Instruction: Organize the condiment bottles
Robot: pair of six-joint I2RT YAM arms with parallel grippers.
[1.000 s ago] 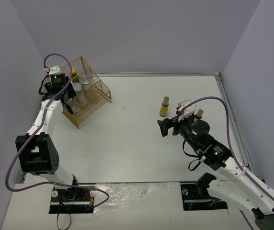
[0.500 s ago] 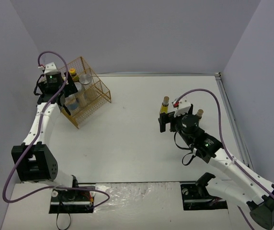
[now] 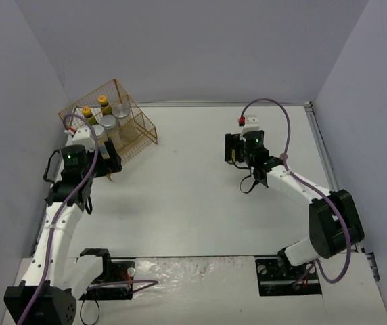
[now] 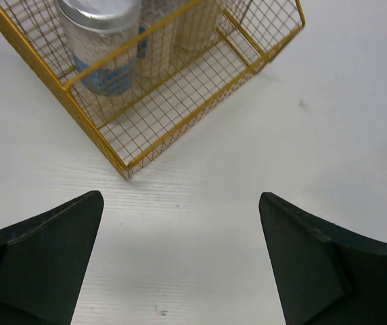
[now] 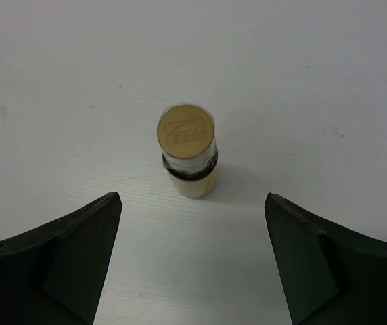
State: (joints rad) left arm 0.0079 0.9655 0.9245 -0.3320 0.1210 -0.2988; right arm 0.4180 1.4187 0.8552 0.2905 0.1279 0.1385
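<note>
A slim bottle with a yellow cap and a dark band stands upright on the white table. It is just beyond the fingertips of my right gripper, centred on the gap; the jaws are open and empty. In the top view this gripper hides the bottle. A gold wire basket at the back left holds two yellow-capped bottles and silver-lidded jars. My left gripper is open and empty just in front of the basket's corner. A silver-lidded jar shows inside the basket.
Grey walls enclose the table on the left, back and right. The basket has a lower front compartment. A purple cable loops above the right arm.
</note>
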